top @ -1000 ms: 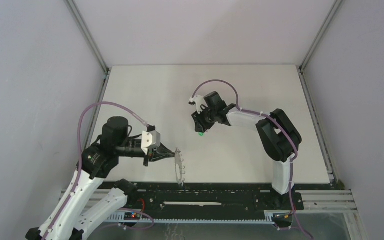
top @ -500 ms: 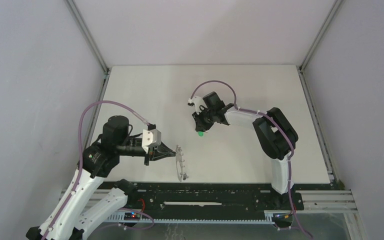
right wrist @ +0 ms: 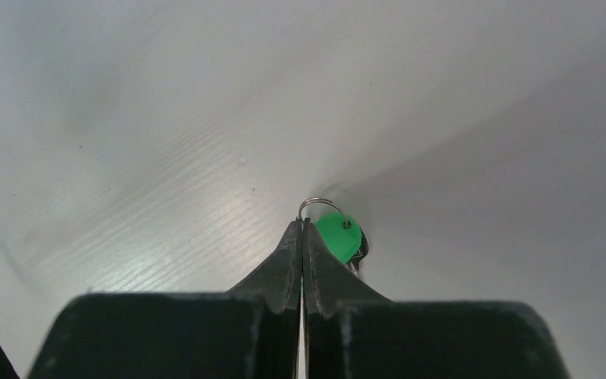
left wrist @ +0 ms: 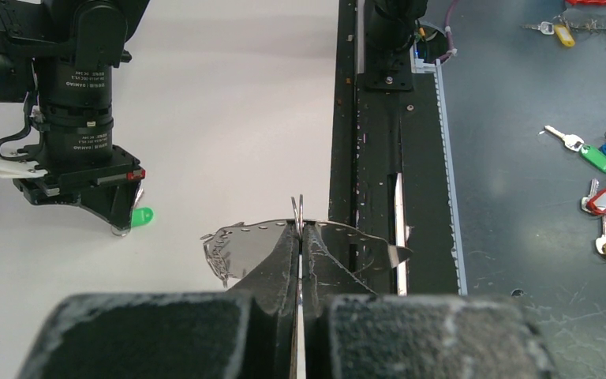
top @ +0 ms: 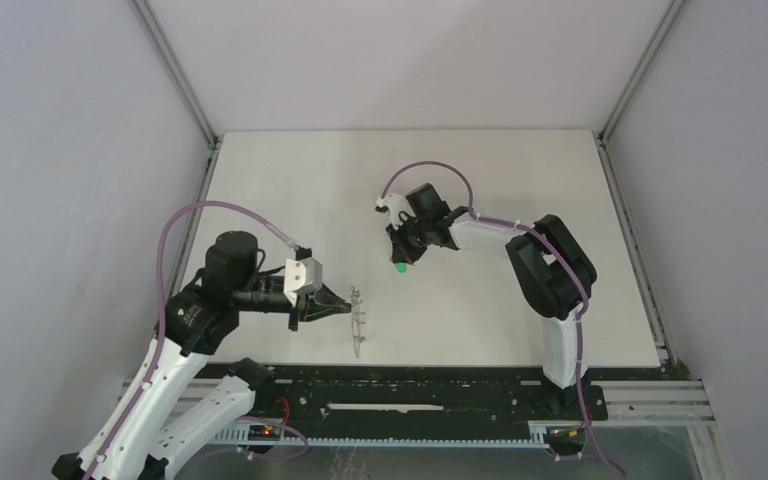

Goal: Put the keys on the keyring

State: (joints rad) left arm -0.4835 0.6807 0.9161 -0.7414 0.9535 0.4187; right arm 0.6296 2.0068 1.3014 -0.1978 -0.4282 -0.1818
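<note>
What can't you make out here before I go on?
- Blade of the green key: right wrist view, hidden behind its head and the right pincer.
- Middle of the keyring: left wrist view, covered by the left pincer.
- Keyring loops: top view, too small.

Near-left part of table (top: 480, 170): left gripper (top: 345, 310) points right, keyring (top: 359, 325) clamped by its rim between the fingers and standing on edge, just behind the base rail (top: 410, 385). Mid-table, behind and right of the keyring and apart from it: right gripper (top: 400, 260) tips down at the surface, key (top: 400, 268) pinched at its tips. Left wrist view: loose keys (left wrist: 600, 158) lie on the lower surface beyond the rail, off the table.
</note>
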